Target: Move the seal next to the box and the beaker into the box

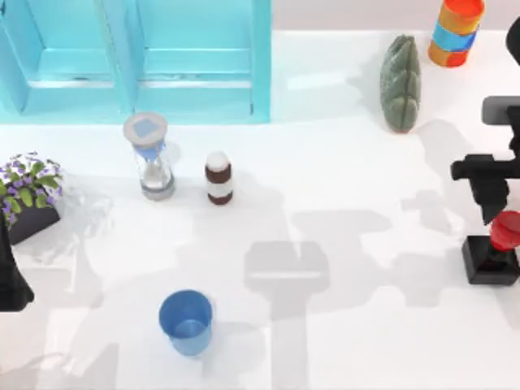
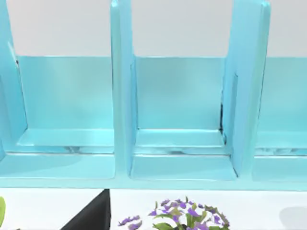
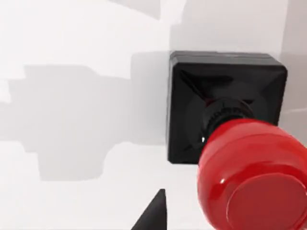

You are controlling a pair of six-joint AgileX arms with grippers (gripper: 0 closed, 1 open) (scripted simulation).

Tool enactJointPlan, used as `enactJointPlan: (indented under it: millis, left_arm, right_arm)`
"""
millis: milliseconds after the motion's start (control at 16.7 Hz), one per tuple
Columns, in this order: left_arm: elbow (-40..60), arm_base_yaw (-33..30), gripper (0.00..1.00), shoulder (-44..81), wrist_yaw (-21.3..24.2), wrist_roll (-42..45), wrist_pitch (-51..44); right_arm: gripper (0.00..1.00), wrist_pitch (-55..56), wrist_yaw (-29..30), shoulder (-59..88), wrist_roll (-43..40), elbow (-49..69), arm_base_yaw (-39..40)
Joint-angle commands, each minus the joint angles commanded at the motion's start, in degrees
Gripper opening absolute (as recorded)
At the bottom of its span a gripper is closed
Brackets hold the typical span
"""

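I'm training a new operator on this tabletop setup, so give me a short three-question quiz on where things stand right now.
1. True or false: the beaker already sits inside the box.
2. Which thing is the right gripper beside? A) hourglass B) seal C) bottle
3. Fill in: at the table's left edge, by the left gripper, stands a pot of purple ____.

Key: 1 false, it stands on the table in front; 2 B; 3 flowers.
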Motion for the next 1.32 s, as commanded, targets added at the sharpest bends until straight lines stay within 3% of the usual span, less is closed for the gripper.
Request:
enactJointPlan:
  millis: [120, 720, 1320]
  left_arm:
    - [0.0, 0.0, 1.00, 0.0, 0.0, 0.0, 0.0]
    - [0.0, 0.0, 1.00, 0.0, 0.0, 0.0, 0.0]
    - [0.0, 0.0, 1.00, 0.0, 0.0, 0.0, 0.0]
  right_arm:
    - [1.00, 0.0, 0.0, 0.0, 0.0, 0.0, 0.0]
    - [1.00, -1.0, 0.0, 0.1, 0.0, 1.0, 0.1]
    - [1.00, -22.6, 0.0, -0.2, -0.3, 22.5, -0.2]
